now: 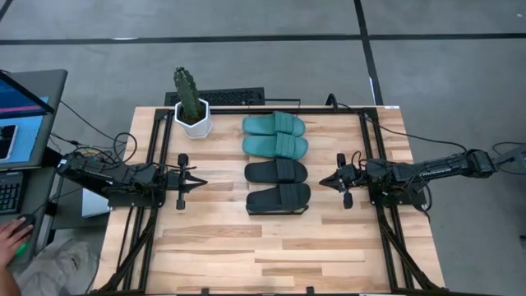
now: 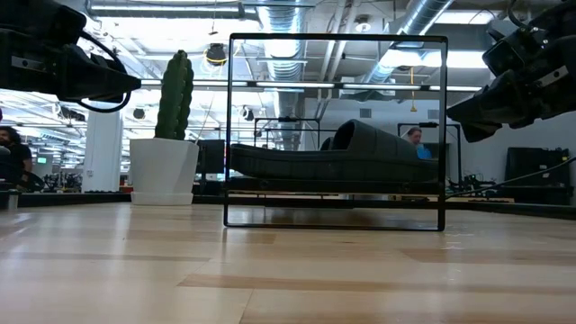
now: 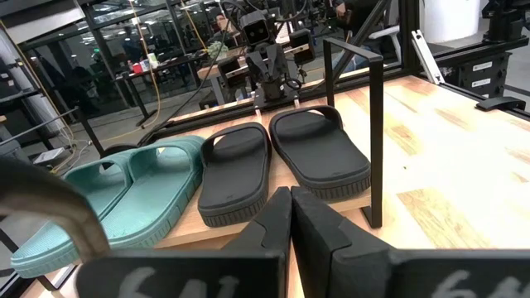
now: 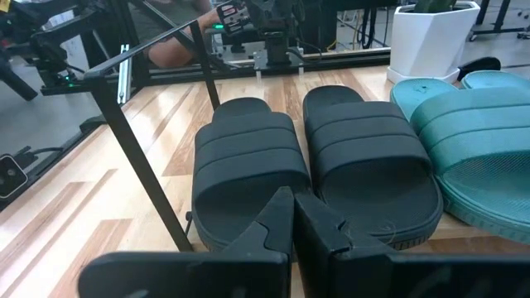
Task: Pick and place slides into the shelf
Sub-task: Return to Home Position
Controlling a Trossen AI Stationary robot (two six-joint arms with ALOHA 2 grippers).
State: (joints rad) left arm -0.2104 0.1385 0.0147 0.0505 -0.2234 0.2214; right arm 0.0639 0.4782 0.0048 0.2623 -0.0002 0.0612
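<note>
Overhead, the shelf (image 1: 288, 103) runs from near to far down the middle of the table (image 1: 214, 247). All four slides lie on it side by side in one row, the teal slides (image 1: 274, 125) at the far end and the black slides (image 1: 276, 171) at the near end. The left gripper (image 1: 197, 182) points at the black pair from the left, well apart from it, with its fingers pressed together on nothing. The right gripper (image 1: 323, 182) faces it from the right, likewise closed and empty. A cactus (image 1: 187, 89) in a white pot (image 1: 194, 123) stands just left of the far teal slide. A person's hand (image 1: 12, 238) shows off the table's near left corner.

From table height, the shelf's black wire end frames the nearest black slide, which lies flat on the plank. The left gripper hangs above the table at the upper left and the right gripper at the upper right, neither touching anything. The cactus and pot stand to the left of the frame.

Through the left wrist camera, the arm's own fingers meet tip to tip. Beyond them lie both black slides, with the teal ones alongside.

Through the right wrist camera, its fingers are also closed on nothing. The black slides lie straight ahead, with the teal pair and the pot farther along.
</note>
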